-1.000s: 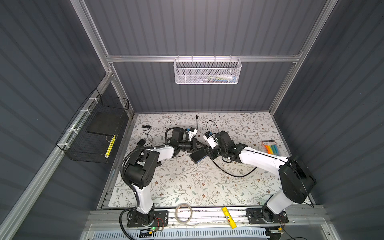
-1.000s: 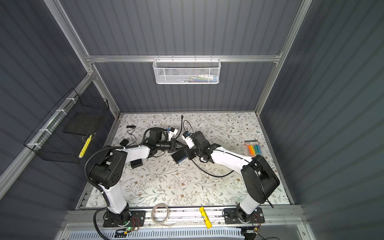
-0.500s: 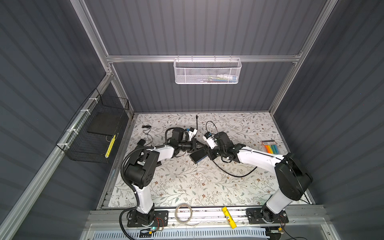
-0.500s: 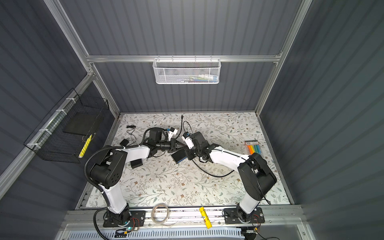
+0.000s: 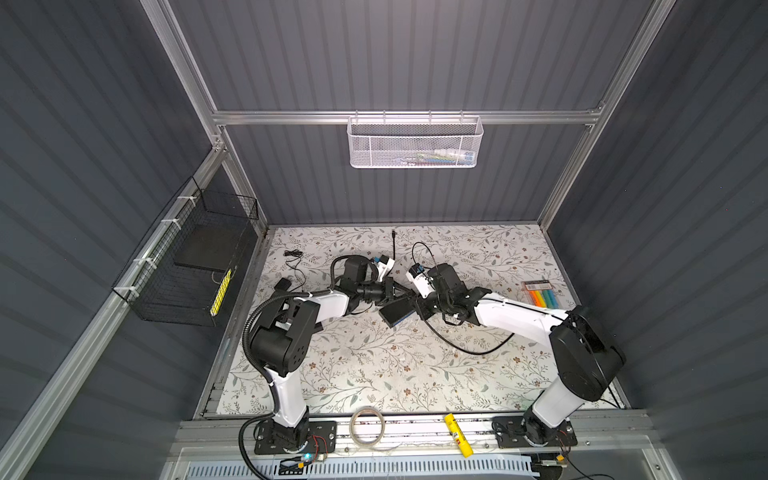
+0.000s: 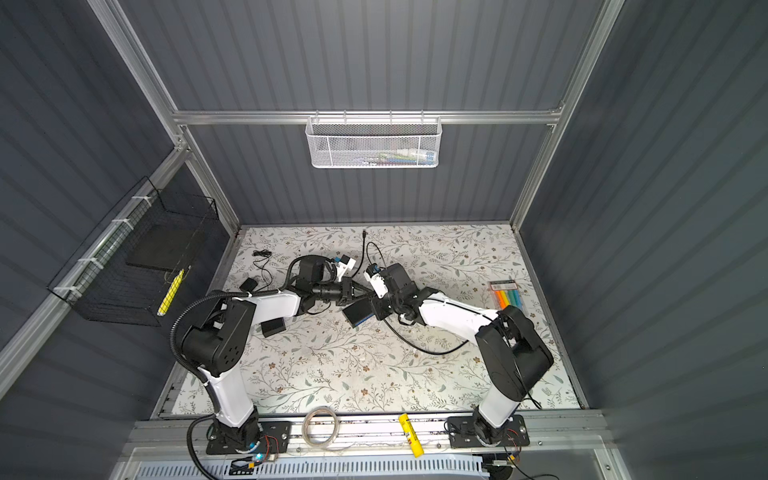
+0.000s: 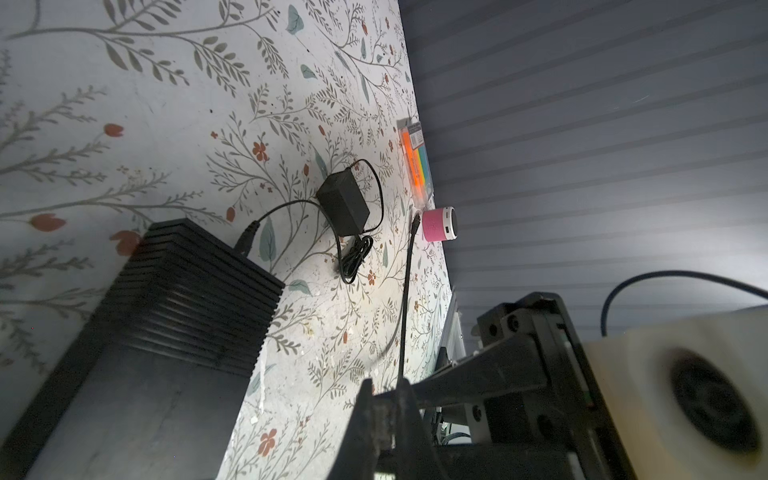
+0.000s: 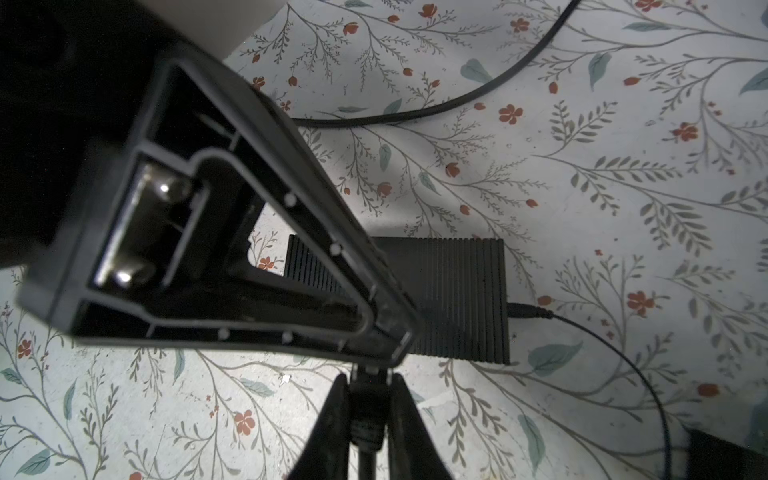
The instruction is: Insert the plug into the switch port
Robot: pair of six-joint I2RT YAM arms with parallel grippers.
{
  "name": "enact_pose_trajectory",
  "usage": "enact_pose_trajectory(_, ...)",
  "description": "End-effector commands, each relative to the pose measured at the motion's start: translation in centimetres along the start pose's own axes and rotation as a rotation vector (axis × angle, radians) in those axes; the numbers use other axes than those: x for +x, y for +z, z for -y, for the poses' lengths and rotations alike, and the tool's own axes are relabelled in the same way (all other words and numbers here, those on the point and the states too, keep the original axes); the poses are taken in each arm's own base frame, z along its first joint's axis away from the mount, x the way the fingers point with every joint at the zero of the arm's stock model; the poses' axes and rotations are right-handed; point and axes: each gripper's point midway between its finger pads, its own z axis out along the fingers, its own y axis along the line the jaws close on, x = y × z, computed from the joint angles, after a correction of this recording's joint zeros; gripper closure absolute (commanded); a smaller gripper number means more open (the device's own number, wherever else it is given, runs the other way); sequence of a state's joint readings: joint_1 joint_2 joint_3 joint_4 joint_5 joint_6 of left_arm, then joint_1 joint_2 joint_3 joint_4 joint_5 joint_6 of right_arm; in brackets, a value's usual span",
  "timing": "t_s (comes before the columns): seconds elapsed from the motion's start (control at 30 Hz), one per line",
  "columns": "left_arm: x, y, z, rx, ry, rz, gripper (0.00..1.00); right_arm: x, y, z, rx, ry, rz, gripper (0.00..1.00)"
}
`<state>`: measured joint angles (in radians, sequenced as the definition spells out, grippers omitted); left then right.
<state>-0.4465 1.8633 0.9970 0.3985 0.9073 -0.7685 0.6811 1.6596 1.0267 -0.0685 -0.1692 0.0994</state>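
Observation:
The switch [image 5: 397, 315] is a black ribbed box with a blue face. It lies mid-table in both top views [image 6: 358, 312], and the right wrist view shows it [image 8: 457, 299] just beyond the grippers. The black plug [image 8: 368, 415] sits between the fingers of my right gripper [image 8: 368, 399], which is not yet shut on its boot. My left gripper [image 7: 384, 411] is shut on the plug's pale front end, finger to finger with the right. The two grippers meet just above the switch [image 5: 409, 293]. The plug's cable [image 7: 404, 299] trails across the mat. The switch port is hidden.
A thin power lead [image 8: 528, 311] is plugged into the switch's side. A black adapter [image 7: 343, 203], a pink speaker [image 7: 440, 224] and a highlighter pack [image 5: 540, 293] lie on the mat. A tape roll [image 5: 367, 424] and a yellow marker [image 5: 457, 434] rest on the front rail.
The right arm's elbow has swung slightly left. Both grippers stay joined over the switch, and the switch has not moved.

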Motion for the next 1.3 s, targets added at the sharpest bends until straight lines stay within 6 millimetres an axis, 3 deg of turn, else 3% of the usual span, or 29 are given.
enact_pose_trajectory(0.0, 0.7, 0.3, -0.4, 0.010, -0.016, -0.024, 1.00, -1.3, -0.5, -0.2, -0.011, 0.006, 0.039, 0.80)
enact_pose_trajectory(0.17, 0.7, 0.4, -0.4, 0.012, -0.016, -0.024, 1.00, -1.3, -0.5, -0.2, -0.010, 0.006, 0.040, 0.77)
enact_pose_trajectory(0.6, 0.9, 0.4, -0.7, 0.015, -0.025, -0.024, 1.00, -1.3, -0.6, -0.1, -0.003, 0.009, 0.043, 0.85)
enact_pose_trajectory(0.8, 0.8, 0.4, -0.5, 0.019, -0.020, -0.023, 1.00, -0.6, 0.1, 0.0, -0.008, 0.016, 0.018, 0.79)
enact_pose_trajectory(1.27, 0.7, 0.4, -0.4, 0.022, -0.021, -0.023, 1.00, 0.0, 0.7, 0.2, -0.001, 0.021, 0.005, 0.82)
